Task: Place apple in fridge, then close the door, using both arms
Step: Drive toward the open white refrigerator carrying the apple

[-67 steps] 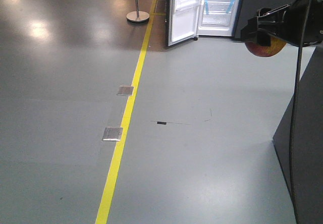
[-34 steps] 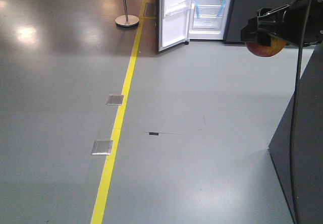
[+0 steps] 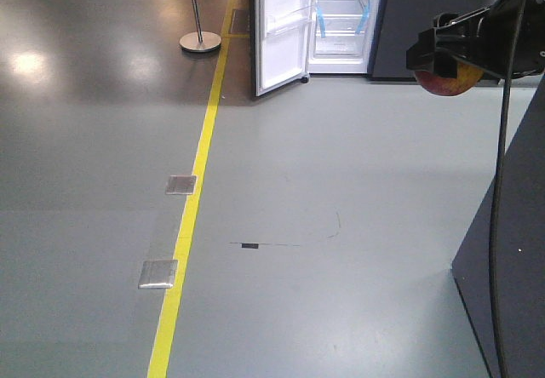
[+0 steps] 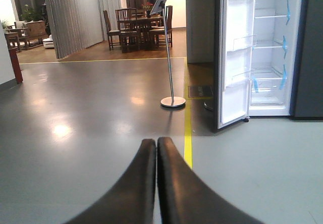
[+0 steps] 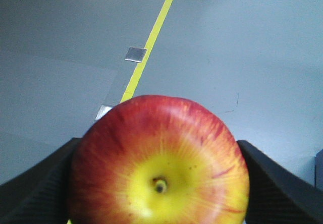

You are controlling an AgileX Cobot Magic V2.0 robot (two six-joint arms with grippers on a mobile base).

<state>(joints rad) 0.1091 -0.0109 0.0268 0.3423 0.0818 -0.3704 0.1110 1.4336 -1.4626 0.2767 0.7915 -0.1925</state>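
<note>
1. The right arm's fingers point(image 5: 287, 188) are spread about as wide as the round red-and-yellow apple point(image 5: 159, 168) and press on it from both sides. Its stem dimple faces the wrist camera.
2. The left arm's fingers point(image 4: 139, 183) are pressed together with nothing between them, pointing forward over the grey floor.
3. The apple is carried in the air at the right of the front view, well above the floor and not yet inside anything.
4. The tall dark grey fridge with a white interior point(image 3: 341, 20) stands ahead and to the left of the apple, well apart from it, with its open side facing the robot.
5. Being round, the apple has no long axis to line up. The fridge's glass shelves lie level, so it probably needs to go in level between them.
6. The tall fridge door, white inside with clear bins point(image 3: 281, 42), hangs open on the fridge's left. The left arm looks better placed to push it closed.
7. Counted: one apple, one fridge, one door, two arms.
8. Farther out: one yellow floor line point(image 3: 192, 216), two metal floor plates point(image 3: 180, 184), and one post on a round base point(image 4: 172, 101).
</note>
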